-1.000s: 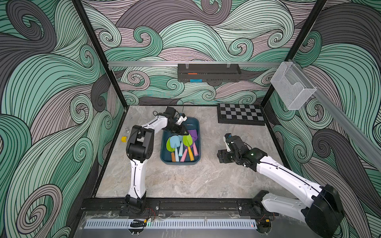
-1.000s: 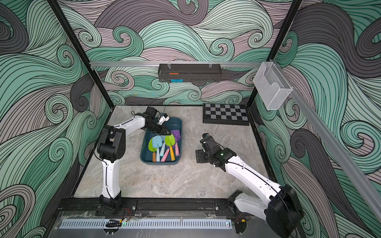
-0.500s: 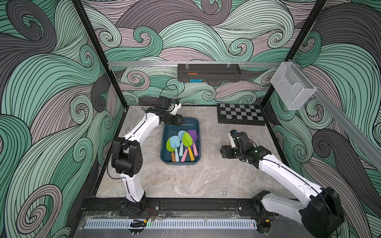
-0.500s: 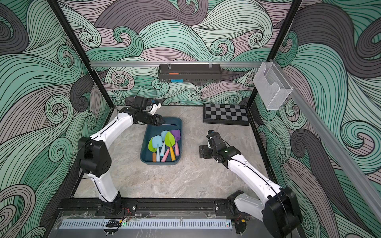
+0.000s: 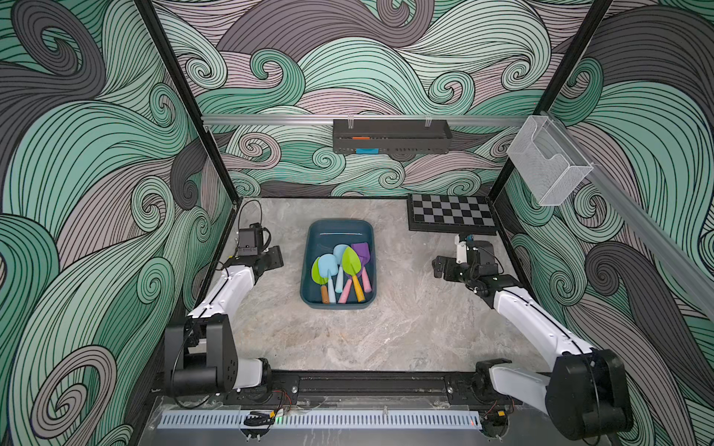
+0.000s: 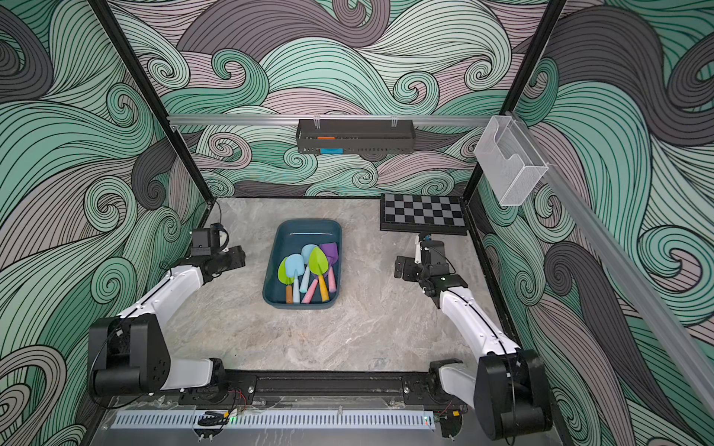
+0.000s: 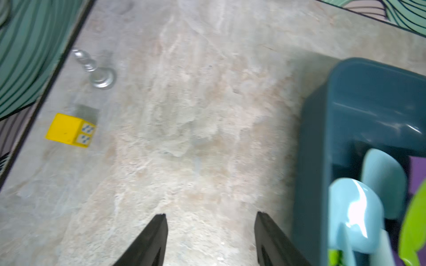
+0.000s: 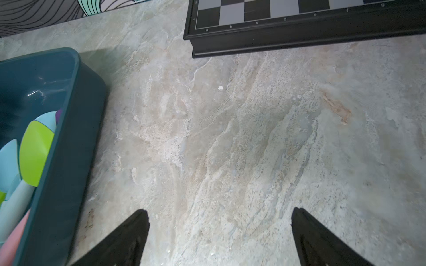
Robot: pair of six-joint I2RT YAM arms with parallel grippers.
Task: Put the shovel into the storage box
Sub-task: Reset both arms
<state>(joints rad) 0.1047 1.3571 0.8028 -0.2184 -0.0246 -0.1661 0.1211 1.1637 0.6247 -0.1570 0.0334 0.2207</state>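
The storage box (image 5: 333, 234) (image 6: 305, 234), a dark teal tub, sits mid-table in both top views. Several toy shovels lie inside it, among them a green-bladed shovel (image 5: 351, 262) with a yellow handle, a light blue shovel (image 5: 327, 265) and a purple shovel (image 5: 362, 251). My left gripper (image 5: 275, 259) (image 7: 210, 215) hangs open and empty over bare table left of the box (image 7: 322, 138). Open and empty too, my right gripper (image 5: 438, 267) (image 8: 220, 213) stands right of the box (image 8: 64, 161).
A chessboard (image 5: 450, 214) (image 8: 299, 20) lies at the back right. Near the left wall sit a yellow cube (image 7: 69, 129) and an upright silver chess piece (image 7: 96, 71). On the walls hang a black tray (image 5: 390, 137) and a white mesh basket (image 5: 546, 166).
My left arm has drawn back from the box's far end to the table's left side, jaws widening. The right arm has moved off to the right and opened wider.
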